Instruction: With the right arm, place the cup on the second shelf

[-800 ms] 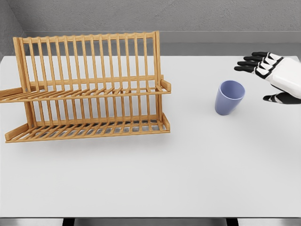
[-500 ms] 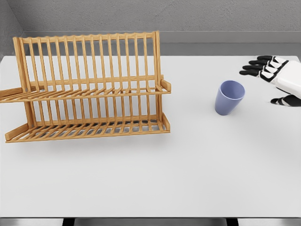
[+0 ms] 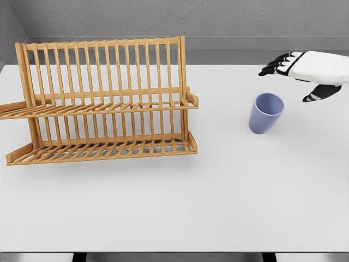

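A smooth, matte white table (image 3: 218,207) fills most of the head view, its far edge meeting a grey textured wall. Two things stand on it: one rack and one cup.

The rack (image 3: 103,103) is pale orange-brown wood, built from thin square slats. It occupies the table's far left part, its left end running out past the table's left edge in the picture. It has two slatted shelves, a lower one (image 3: 103,150) resting on the table surface and an upper one (image 3: 109,106) about halfway up, both tilted slightly with a low lip along the front. Behind them rises a tall back of many upright slats, evenly spaced, capped by a top rail.

The single cup (image 3: 266,113) is a plain lavender-blue tumbler with no handle, smooth and matte, wider at the rim than at the base. It stands on its base near the table's far right part, well apart from the rack's right end. Its long axis is close to upright, leaning a little so the open mouth faces up and slightly toward the right.

One hand is in view: the right hand (image 3: 305,68), with white shell segments and black fingers, coming in from the right edge. It hovers above and behind the cup, apart from it, palm down. Its fingers (image 3: 275,66) stretch out loosely toward the left, slightly parted, and the thumb (image 3: 315,94) hangs separately below; they grip nothing.
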You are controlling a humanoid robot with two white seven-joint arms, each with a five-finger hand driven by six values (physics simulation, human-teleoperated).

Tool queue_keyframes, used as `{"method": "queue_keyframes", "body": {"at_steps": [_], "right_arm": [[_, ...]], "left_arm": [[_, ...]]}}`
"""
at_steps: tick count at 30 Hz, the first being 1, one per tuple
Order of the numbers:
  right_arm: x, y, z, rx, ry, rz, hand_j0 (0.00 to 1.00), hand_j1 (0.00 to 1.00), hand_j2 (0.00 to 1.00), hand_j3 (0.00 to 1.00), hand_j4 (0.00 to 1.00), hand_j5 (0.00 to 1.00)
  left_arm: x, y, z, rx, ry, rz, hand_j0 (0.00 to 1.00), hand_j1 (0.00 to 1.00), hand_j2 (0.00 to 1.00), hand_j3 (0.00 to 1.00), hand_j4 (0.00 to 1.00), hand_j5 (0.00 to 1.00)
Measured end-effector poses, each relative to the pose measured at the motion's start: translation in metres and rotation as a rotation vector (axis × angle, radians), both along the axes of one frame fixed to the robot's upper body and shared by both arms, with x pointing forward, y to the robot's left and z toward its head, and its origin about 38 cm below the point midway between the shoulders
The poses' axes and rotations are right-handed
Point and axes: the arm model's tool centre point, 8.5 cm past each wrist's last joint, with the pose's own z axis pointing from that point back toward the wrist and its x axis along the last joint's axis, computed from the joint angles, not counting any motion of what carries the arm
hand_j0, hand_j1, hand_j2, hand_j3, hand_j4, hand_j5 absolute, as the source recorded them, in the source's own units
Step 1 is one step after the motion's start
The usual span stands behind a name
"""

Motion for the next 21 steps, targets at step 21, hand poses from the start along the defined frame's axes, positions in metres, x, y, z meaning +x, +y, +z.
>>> {"method": "queue_keyframes", "body": {"at_steps": [21], "right_arm": [[0.027,0.015,-0.052,-0.033,0.141,-0.017,1.00,1.00,1.00,1.00,1.00,1.00]], "left_arm": [[0.000,0.000,0.000,0.000,0.000,0.000,1.00,1.00,1.00,1.00,1.00,1.00]]}}
